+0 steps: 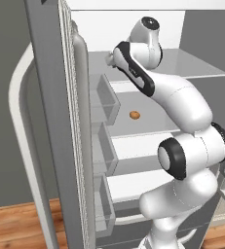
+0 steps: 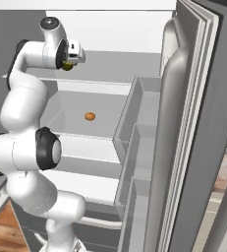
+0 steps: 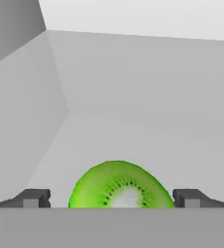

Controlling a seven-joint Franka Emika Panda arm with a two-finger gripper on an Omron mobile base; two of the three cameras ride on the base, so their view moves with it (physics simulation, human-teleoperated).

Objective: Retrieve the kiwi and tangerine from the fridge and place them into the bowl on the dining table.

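We're at the fridge w/ doors swung open, arm reaching into the upper shelf. Gripper is spread wide, nothing held yet; the kiwi sits right between the two fingertips, cut face toward the camera. In the right base view a bit of green kiwi peeks out just below the hand.

Tangerine sits one shelf down, well apart from the hand, so it's prob. the second pick.

To do this grab well: we'd keep the kiwi centred btwn the fingers, push in a touch deeper so the pads meet its widest part, then close gently, as it's round and could squirt out. Lift straight before backing out so we don't clip the shelf edge.
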